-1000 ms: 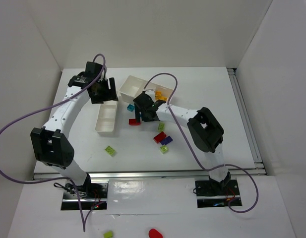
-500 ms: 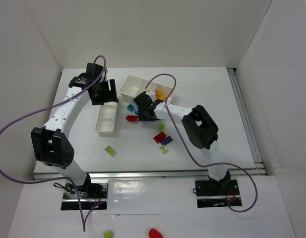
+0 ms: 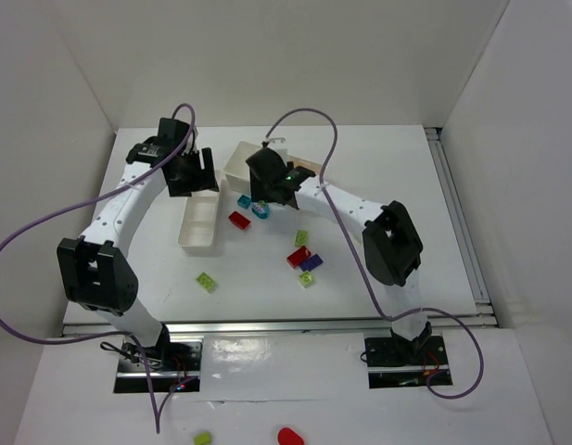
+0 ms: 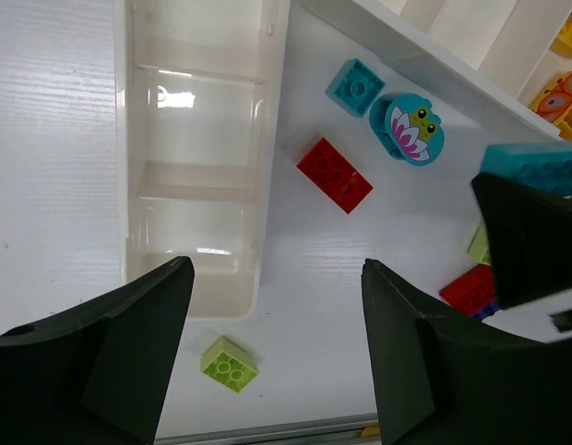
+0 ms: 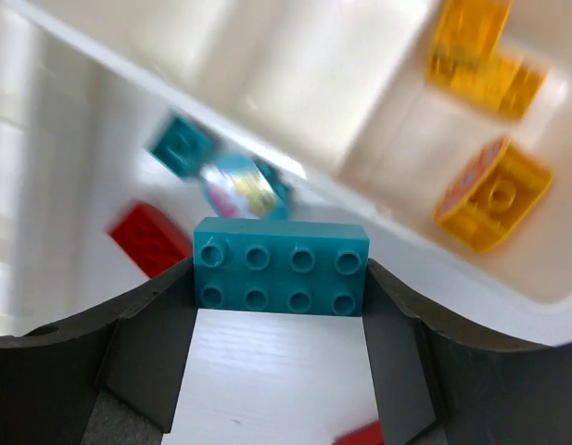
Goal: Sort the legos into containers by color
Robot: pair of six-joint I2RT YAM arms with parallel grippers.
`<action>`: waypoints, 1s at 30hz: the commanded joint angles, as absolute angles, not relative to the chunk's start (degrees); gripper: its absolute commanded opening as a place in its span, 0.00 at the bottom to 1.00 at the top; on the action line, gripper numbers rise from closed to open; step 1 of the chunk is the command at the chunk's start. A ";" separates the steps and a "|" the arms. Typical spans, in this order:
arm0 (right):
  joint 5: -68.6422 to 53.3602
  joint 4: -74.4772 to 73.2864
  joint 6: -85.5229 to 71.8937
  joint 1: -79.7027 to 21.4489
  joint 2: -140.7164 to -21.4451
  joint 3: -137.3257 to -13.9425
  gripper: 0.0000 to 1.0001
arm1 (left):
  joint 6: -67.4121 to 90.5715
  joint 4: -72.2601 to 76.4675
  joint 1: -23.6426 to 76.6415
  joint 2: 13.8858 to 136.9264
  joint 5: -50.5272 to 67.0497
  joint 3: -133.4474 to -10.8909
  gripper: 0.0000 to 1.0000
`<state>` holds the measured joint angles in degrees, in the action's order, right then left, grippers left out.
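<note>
Beside the wide white three-compartment plastic tray (image 3: 239, 159), the right end effector (image 5: 279, 274) is clamped on a teal eight-stud plastic brick (image 5: 281, 255), just off the tray's wall. Nearby, the left end effector (image 4: 274, 278) gapes wide, empty, above the narrow white tray (image 4: 264, 139). Loose on the desk (image 3: 378, 167): three lime bricks (image 3: 206, 282), two red bricks (image 3: 238, 220), one purple brick (image 3: 311, 263), one small cyan brick (image 3: 243, 201).

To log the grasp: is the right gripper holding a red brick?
No, the right gripper is shut on a cyan brick; the red brick lies on the table.
</note>
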<state>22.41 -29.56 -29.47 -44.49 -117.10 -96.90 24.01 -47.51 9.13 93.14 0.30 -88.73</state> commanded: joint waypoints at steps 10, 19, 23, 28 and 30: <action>28.04 -31.03 -22.86 -41.40 -128.92 -125.32 0.55 | 24.08 -46.67 7.47 92.03 1.76 -87.63 0.82; 26.98 -32.17 -23.12 -38.14 -132.72 -129.47 0.90 | 24.08 -46.67 6.94 92.02 1.76 -87.10 0.82; 26.98 -30.77 -22.59 -38.93 -126.67 -121.33 0.88 | 24.08 -46.67 6.94 92.02 1.76 -87.10 0.82; 22.78 -25.50 -22.59 -42.71 -113.06 -102.78 0.70 | 24.08 -46.67 6.42 92.55 1.76 -87.10 0.82; 20.66 -22.77 -23.20 -44.72 -110.14 -93.66 0.66 | 24.08 -46.67 6.42 92.55 1.76 -87.10 0.82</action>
<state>24.29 -28.12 -22.94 -41.01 -117.14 -101.54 24.16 -47.31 6.98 93.14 1.39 -87.11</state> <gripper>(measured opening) 0.670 0.826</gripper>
